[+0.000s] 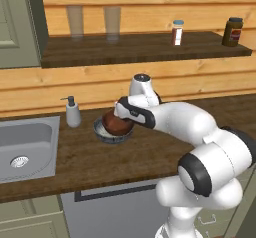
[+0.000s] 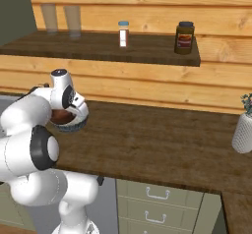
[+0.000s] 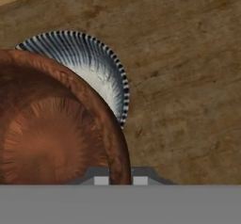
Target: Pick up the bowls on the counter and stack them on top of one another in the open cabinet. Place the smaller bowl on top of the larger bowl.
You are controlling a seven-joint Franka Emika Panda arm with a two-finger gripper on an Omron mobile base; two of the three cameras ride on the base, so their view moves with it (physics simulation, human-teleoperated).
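Two bowls overlap on counter [image 1: 150, 152]. Smaller bowl [image 3: 52, 133], reddish-brown, pinched at rim by my gripper [image 3: 120, 180], jaws drawn together on its wall. Larger bowl [image 3: 101, 72], ribbed grey-blue, sits on counter directly beneath and slightly beyond smaller bowl; round, no long axis. Whether smaller bowl touches larger bowl: cannot tell. Open cabinet [image 1: 145, 49] lies above and behind larger bowl, well apart. Judgement: smaller bowl goes into larger bowl on counter first, so the bowl I hold is in order.
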